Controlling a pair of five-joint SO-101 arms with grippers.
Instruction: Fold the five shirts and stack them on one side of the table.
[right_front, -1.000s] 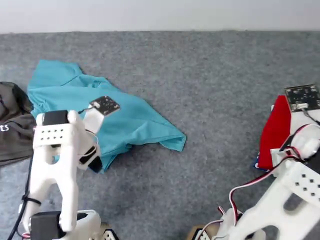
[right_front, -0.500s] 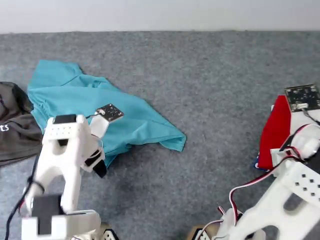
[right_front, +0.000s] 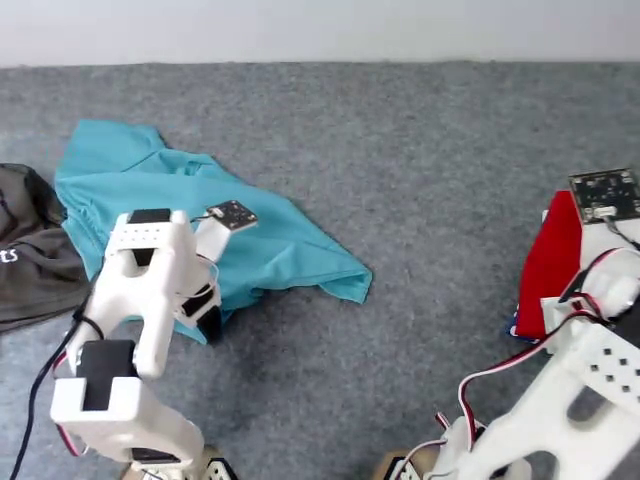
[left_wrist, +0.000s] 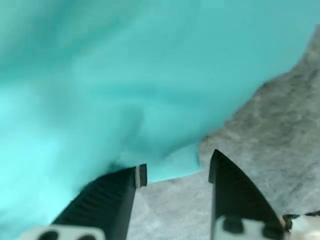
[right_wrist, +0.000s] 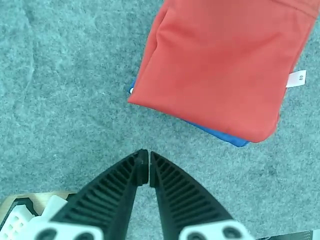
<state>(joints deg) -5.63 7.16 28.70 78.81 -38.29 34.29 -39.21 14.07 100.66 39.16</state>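
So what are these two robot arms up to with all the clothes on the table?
They are folding shirts. The left gripper is open, low at the near edge of a crumpled teal shirt, which lies unfolded on the grey table. The right gripper is shut and empty, above the table beside a folded red shirt that lies on a blue shirt. A dark shirt lies heaped beside the teal one, not yet folded.
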